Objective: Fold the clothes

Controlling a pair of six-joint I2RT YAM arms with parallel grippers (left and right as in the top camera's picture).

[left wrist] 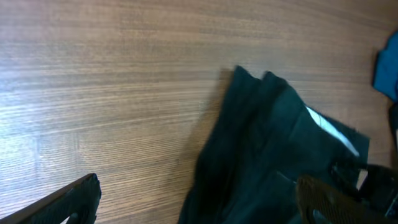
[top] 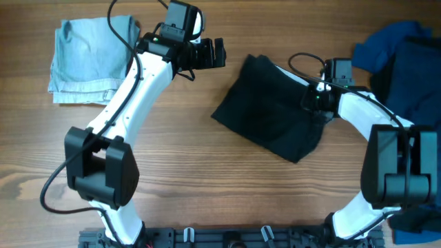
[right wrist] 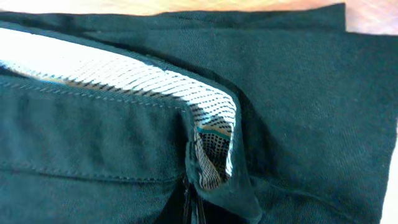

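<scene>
The black shorts point(top: 272, 110) lie folded in a slanted heap at the table's middle. Their whitish inner waistband point(right wrist: 124, 78) shows at the right end. My right gripper point(top: 313, 98) is at that end, and in the right wrist view it point(right wrist: 193, 208) is shut on a pinch of waistband cloth by the fly. My left gripper point(top: 215, 54) hovers open just left of the shorts' upper corner. Its fingertips point(left wrist: 84, 193) stand wide apart in the left wrist view, above the shorts' point(left wrist: 273, 149) near edge, with nothing between them.
A pale blue garment point(top: 86, 58) lies folded at the back left. Dark blue garments point(top: 400, 48) are piled at the right edge, and a corner of them point(left wrist: 388, 62) shows in the left wrist view. Bare wooden table point(top: 207, 179) fills the front.
</scene>
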